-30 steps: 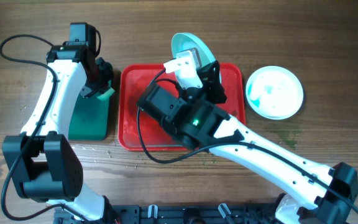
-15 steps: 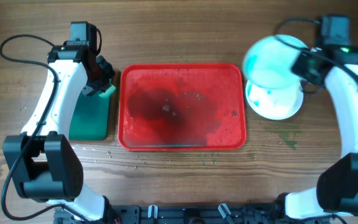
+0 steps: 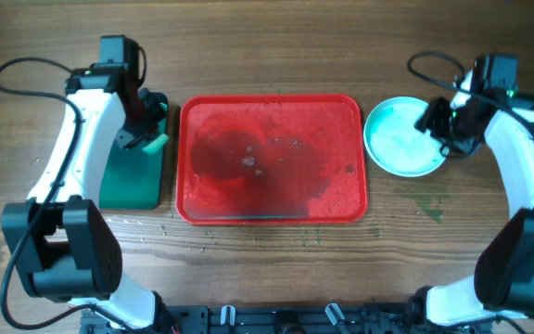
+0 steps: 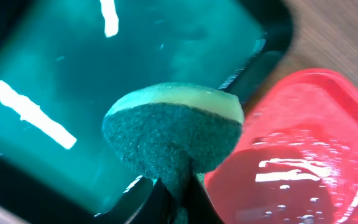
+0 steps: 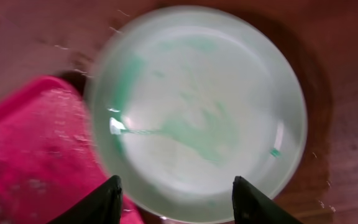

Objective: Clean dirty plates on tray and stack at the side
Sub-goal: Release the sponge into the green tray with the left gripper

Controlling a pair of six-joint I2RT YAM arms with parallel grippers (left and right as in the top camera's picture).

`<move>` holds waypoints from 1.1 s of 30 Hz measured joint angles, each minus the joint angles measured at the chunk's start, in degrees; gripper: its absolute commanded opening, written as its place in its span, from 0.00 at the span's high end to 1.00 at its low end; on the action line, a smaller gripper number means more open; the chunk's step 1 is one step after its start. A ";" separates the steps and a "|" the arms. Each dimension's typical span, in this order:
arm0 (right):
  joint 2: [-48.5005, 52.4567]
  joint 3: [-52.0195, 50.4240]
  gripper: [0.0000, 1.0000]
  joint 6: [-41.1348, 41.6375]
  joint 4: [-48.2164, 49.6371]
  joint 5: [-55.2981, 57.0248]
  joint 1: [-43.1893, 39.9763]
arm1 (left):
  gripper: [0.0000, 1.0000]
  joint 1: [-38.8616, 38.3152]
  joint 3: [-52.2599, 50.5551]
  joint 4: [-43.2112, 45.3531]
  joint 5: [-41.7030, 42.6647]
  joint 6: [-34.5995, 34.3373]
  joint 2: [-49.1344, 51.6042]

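Note:
The red tray [image 3: 272, 158] lies in the middle of the table, wet and with no plate on it. The plates [image 3: 399, 139] sit in a pile on the wood to its right. The top one [image 5: 197, 112] is pale aqua with faint teal smears. My right gripper [image 3: 438, 125] hovers over the pile's right side, open [image 5: 176, 193], with nothing between its fingers. My left gripper [image 3: 146, 139] is shut on a green-and-yellow sponge [image 4: 173, 127] above the dark green tray [image 4: 104, 74].
The dark green tray [image 3: 133, 167] lies just left of the red tray, whose corner [image 4: 291, 155] shows in the left wrist view. Water drops and a teal smudge [image 3: 431, 206] mark the wood in front of the plates. Cables trail behind both arms.
My right arm carried a plate from the red tray to the pile on the right, set it down and opened its jaws. The left arm barely moved.

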 measured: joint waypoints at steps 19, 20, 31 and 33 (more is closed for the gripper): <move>-2.60 5.33 0.44 -5.90 -1.29 -3.06 22.86 | 0.00 6.05 -17.20 14.43 -10.32 0.83 -3.37; -3.52 5.33 0.44 -6.12 -1.36 -3.10 22.86 | 0.00 6.05 -14.80 13.42 -10.38 0.83 -6.47; -40.98 9.53 0.00 -7.98 -5.05 -1.92 22.86 | 0.00 6.03 -9.40 14.23 -10.75 0.81 -27.34; -45.42 9.53 0.00 -8.04 -5.09 -1.86 22.86 | 0.00 6.03 -9.40 14.23 -10.73 0.81 -27.34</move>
